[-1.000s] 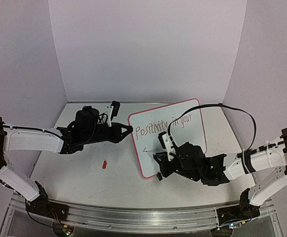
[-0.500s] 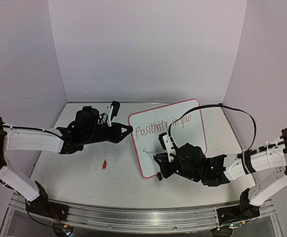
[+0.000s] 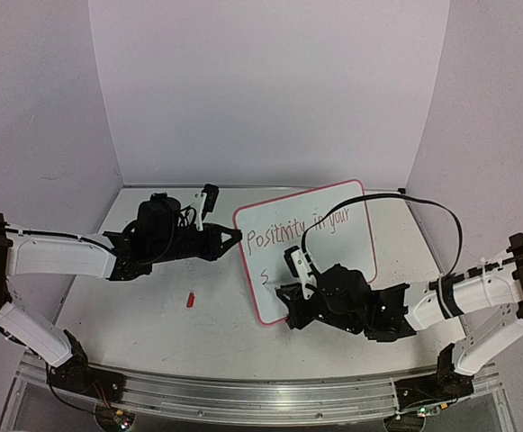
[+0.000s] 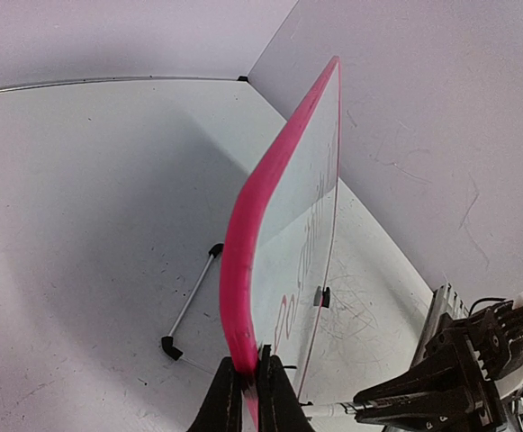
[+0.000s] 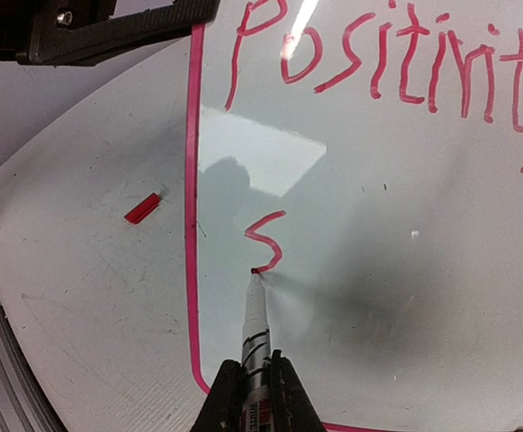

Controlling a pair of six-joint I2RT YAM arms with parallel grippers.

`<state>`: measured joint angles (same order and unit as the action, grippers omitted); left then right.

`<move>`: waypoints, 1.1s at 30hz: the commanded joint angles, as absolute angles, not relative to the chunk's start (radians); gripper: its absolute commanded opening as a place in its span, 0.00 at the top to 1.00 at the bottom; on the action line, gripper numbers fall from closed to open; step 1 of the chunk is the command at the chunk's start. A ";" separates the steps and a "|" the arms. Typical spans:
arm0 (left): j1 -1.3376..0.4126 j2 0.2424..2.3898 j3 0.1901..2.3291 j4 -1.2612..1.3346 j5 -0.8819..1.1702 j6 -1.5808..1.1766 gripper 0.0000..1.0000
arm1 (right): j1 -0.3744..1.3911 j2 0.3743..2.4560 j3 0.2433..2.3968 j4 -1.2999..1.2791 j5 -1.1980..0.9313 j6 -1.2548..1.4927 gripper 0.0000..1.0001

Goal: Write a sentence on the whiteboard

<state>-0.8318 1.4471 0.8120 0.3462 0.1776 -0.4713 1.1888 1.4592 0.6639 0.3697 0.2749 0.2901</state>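
The whiteboard [image 3: 351,247] sits right of the middle of the tabletop [image 3: 135,315], with its far right corner close to the tabletop's rear right corner and its pink frame turned a little askew to the table edges. From above I cannot tell how steeply it is tilted.

The left gripper [image 3: 237,236] reaches in from the left, and its fingers are clenched on the board's left frame, just below the far left corner. The left wrist view shows the two dark fingertips pinching the thick pink rim between them [image 4: 250,382]. In that view a thin rod with black ends [image 4: 193,301] lies just behind the board's back face.

The sentence [image 3: 297,229] runs in thin red letters across the upper part of the board. It reads "Positivity in your", and the right wrist view shows the first word large [image 5: 378,63]. Below it, near the left frame, a second line has only a single "S" [image 5: 266,241].

The right gripper [image 3: 290,301] hangs over the board's near left corner, its jaws closed tight around a marker [image 5: 256,324]. The marker has a white barrel with dark bands and points away from the fingers. Its red tip touches the board at the lower end of the "S". The left wrist view shows the same marker [image 4: 329,410] lying across toward the board's face.

A small red cap [image 3: 190,299] lies on the tabletop left of the board, apart from the frame and from both grippers, roughly level with the board's near half.
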 commanded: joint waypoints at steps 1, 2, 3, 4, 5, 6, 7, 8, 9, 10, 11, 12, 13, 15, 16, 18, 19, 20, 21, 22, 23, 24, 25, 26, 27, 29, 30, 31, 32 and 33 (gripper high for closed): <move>-0.830 1.462 0.849 0.316 0.135 -0.430 1.00 | 1.194 1.498 0.717 0.397 0.277 0.292 1.00; -0.830 1.462 0.848 0.316 0.135 -0.430 1.00 | 1.195 1.502 0.722 0.397 0.278 0.291 1.00; -0.830 1.462 0.848 0.316 0.135 -0.430 1.00 | 1.194 1.504 0.726 0.399 0.281 0.290 1.00; -0.830 1.462 0.848 0.316 0.134 -0.429 1.00 | 1.194 1.505 0.729 0.399 0.283 0.290 1.00; -0.830 1.462 0.847 0.315 0.134 -0.429 1.00 | 1.194 1.504 0.730 0.399 0.287 0.289 1.00; -0.830 1.462 0.848 0.315 0.133 -0.428 1.00 | 1.194 1.500 0.730 0.399 0.290 0.290 1.00; -0.830 1.462 0.848 0.315 0.133 -0.428 1.00 | 1.194 1.494 0.728 0.399 0.292 0.290 1.00; -0.830 1.462 0.848 0.315 0.133 -0.428 1.00 | 1.194 1.485 0.724 0.398 0.294 0.291 1.00; -0.830 1.462 0.848 0.314 0.133 -0.428 1.00 | 1.194 1.473 0.719 0.396 0.293 0.293 1.00; -0.830 1.462 0.848 0.314 0.133 -0.427 1.00 | 1.194 1.453 0.711 0.396 0.291 0.294 1.00; -0.830 1.461 0.847 0.314 0.132 -0.427 1.00 | 1.194 1.433 0.702 0.394 0.288 0.297 1.00; -0.830 1.461 0.846 0.314 0.131 -0.426 1.00 | 1.193 1.413 0.690 0.392 0.286 0.298 1.00; -0.830 1.459 0.846 0.314 0.130 -0.426 1.00 | 1.194 1.394 0.677 0.388 0.288 0.301 1.00; -0.830 1.458 0.844 0.314 0.129 -0.426 1.00 | 1.193 1.363 0.654 0.381 0.306 0.307 1.00; -0.830 1.458 0.843 0.314 0.128 -0.426 1.00 | 1.193 1.351 0.646 0.379 0.321 0.309 1.00; -0.830 1.460 0.843 0.314 0.129 -0.427 1.00 | 1.192 1.345 0.640 0.376 0.335 0.309 1.00; -0.830 1.462 0.844 0.314 0.129 -0.428 1.00 | 1.192 1.351 0.643 0.376 0.335 0.308 1.00; -0.830 1.463 0.845 0.313 0.131 -0.429 1.00 | 1.192 1.360 0.650 0.376 0.332 0.307 1.00; -0.830 1.465 0.847 0.313 0.133 -0.429 1.00 | 1.191 1.373 0.656 0.376 0.329 0.307 1.00; -0.830 1.465 0.848 0.313 0.133 -0.430 1.00 | 1.191 1.385 0.660 0.375 0.329 0.308 1.00; -0.830 1.465 0.849 0.313 0.132 -0.430 1.00 | 1.191 1.391 0.663 0.375 0.332 0.310 1.00; -0.830 1.464 0.847 0.313 0.132 -0.430 1.00 | 1.191 1.396 0.665 0.377 0.339 0.311 1.00; -0.830 1.463 0.847 0.313 0.131 -0.430 1.00 | 1.191 1.399 0.663 0.378 0.347 0.312 1.00; -0.830 1.462 0.846 0.313 0.130 -0.430 1.00 | 1.191 1.398 0.663 0.379 0.356 0.313 1.00; -0.830 1.462 0.844 0.313 0.129 -0.430 1.00 | 1.189 1.396 0.663 0.381 0.362 0.314 1.00; -0.830 1.462 0.844 0.313 0.129 -0.430 1.00 | 1.185 1.397 0.661 0.383 0.367 0.316 1.00; -0.830 1.462 0.844 0.313 0.130 -0.430 1.00 | 1.182 1.399 0.662 0.383 0.368 0.316 1.00; -0.830 1.462 0.845 0.313 0.130 -0.430 1.00 | 1.181 1.400 0.662 0.384 0.369 0.316 1.00; -0.830 1.462 0.845 0.313 0.130 -0.430 1.00 | 1.178 1.400 0.662 0.385 0.369 0.316 1.00; -0.830 1.462 0.846 0.313 0.130 -0.429 1.00 | 1.177 1.401 0.662 0.387 0.369 0.316 1.00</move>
